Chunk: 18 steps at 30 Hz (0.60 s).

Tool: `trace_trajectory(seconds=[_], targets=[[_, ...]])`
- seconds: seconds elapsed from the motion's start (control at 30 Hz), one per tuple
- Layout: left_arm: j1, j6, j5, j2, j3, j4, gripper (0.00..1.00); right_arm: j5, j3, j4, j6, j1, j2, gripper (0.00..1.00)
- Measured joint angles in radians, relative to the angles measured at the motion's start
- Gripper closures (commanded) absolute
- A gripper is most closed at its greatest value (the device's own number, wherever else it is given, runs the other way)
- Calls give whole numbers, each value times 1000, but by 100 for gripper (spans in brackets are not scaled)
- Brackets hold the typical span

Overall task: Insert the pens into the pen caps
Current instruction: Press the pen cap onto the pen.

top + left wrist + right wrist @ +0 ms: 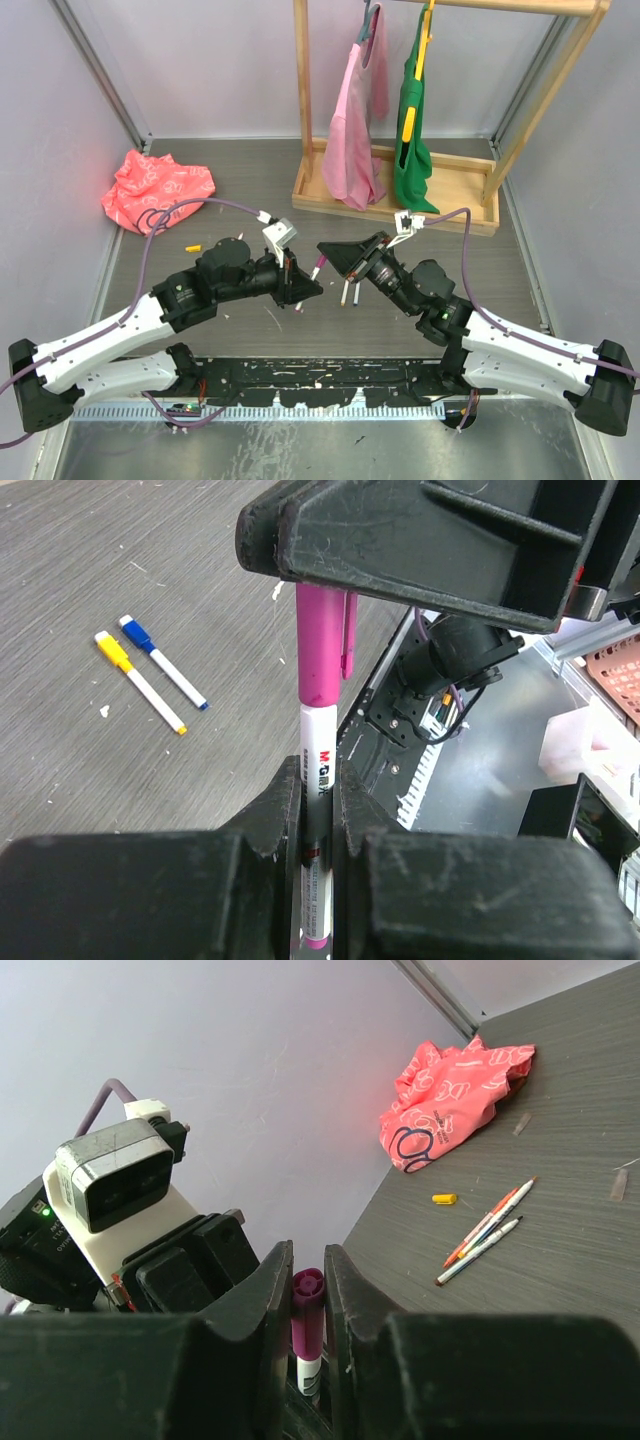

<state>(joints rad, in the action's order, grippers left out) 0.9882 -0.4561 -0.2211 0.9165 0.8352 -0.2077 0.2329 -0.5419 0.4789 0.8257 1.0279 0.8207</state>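
From above, the left gripper (303, 288) and the right gripper (330, 255) meet over the middle of the grey wood-grain desk (250, 190). A magenta plastic pen cap (318, 265) sits between them.

In the left wrist view, the left gripper is clenched on a thin white-barrelled marker pen (317, 742). The cap sits on its upper end, running up under the right gripper.

In the right wrist view, the right fingers (270, 1290) press against both sides of that cap. Farther off, a small yellow plastic cap (444, 1199) lies on the desk's left side.
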Motion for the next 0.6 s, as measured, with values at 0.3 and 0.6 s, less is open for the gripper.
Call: trace_trajectory(seconds=[0.3, 0.6], targets=[[7, 0, 67, 2, 31, -70, 100, -19, -13, -10, 7, -8, 31, 100], [14, 21, 144, 2, 105, -189, 100, 82, -78, -24, 7, 61, 109, 100]])
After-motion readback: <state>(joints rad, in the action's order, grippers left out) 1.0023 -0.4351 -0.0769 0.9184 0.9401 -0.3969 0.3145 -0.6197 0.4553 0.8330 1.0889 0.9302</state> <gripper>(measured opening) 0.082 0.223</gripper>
